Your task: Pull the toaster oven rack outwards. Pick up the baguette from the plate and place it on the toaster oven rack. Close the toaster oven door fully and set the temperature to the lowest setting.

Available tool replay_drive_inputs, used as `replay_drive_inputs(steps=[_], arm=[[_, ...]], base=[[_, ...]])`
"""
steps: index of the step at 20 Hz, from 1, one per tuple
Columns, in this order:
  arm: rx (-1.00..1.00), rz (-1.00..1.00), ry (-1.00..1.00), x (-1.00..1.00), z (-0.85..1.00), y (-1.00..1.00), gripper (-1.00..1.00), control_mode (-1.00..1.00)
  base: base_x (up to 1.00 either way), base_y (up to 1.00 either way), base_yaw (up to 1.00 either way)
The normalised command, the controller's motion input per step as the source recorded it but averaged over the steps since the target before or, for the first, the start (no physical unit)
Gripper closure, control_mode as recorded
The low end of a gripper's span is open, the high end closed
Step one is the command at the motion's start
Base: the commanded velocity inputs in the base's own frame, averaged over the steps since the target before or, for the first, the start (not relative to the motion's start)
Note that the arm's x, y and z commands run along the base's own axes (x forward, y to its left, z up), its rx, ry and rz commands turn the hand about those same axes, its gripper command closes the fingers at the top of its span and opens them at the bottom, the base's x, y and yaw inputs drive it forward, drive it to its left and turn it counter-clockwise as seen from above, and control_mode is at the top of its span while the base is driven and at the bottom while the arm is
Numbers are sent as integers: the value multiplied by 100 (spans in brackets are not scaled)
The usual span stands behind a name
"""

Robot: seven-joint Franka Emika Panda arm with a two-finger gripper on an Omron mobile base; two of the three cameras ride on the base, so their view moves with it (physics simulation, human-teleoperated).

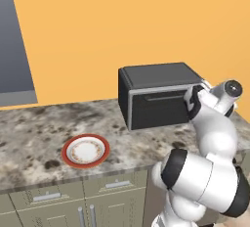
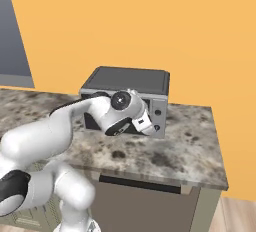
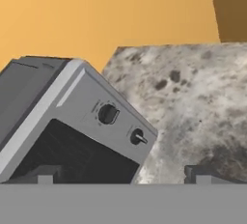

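The toaster oven (image 1: 156, 77) stands at the back of the counter, a dark box with a silver front frame. The toaster oven door (image 1: 158, 106) stands upright against the front, its bar handle (image 1: 163, 97) across the top. My gripper (image 3: 120, 177) hovers close before the oven's right front, open, with nothing between its fingertips (image 3: 46, 175). Two knobs (image 3: 107, 114) on the control strip (image 2: 159, 111) lie just ahead of it. The plate (image 1: 68, 158), red-rimmed with a white centre, sits bare near the counter's front edge. The rack and the baguette are hidden.
The speckled stone counter (image 1: 29, 133) runs left and right of the oven, ending at an edge right of it (image 2: 220, 176). Cabinet drawers (image 1: 49, 196) sit below. An orange wall is behind. A grey cabinet side (image 1: 14, 50) stands at far left.
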Motion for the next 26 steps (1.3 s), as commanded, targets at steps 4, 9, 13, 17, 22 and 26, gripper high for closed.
replay_drive_inputs(steps=[4,9,13,17,22,26], arm=[[0,45,-1,-13,-8,-28,-100,-100],[0,53,-7,0,-15,-18,-100,-100],[0,51,-16,0,-17,-22,-100,-100],[-1,39,-26,0,-6,-16,-100,-100],[-11,4,-32,-3,-25,2,-100,-100],[-9,0,-29,0,-12,6,-100,-100]], base=[[0,0,0],[0,0,0],[0,0,0],[0,0,0],[0,0,0],[0,0,0]])
